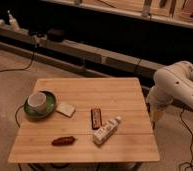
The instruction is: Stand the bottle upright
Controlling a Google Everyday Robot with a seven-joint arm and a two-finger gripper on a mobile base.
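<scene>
your bottle (106, 131) is lying on its side on the wooden table (115, 90), in the near right part of the top, not far from the front edge. its white cap points up and to the right of the view, toward the far right corner, and its base points toward the front edge. it is pale with a light label, and nothing is holding it.

just beside it, a little farther back and to the left in the view, you have the dark brown bar (95, 117), lying flat with its long side running front to back; whether the two touch is hard to say. the reddish-brown sausage-shaped thing (63, 141) lies further left, close to the front edge and apart from the bottle. farther back from it sits a small white square piece (66, 109), and next to it a green plate (49, 107) carrying a white cup (37, 101).

your gripper (152, 115) hangs off the table's right edge, well above the level of the top, below the white arm (177, 82). it is well apart from the bottle. you cannot tell whether it is clenched or released.
</scene>
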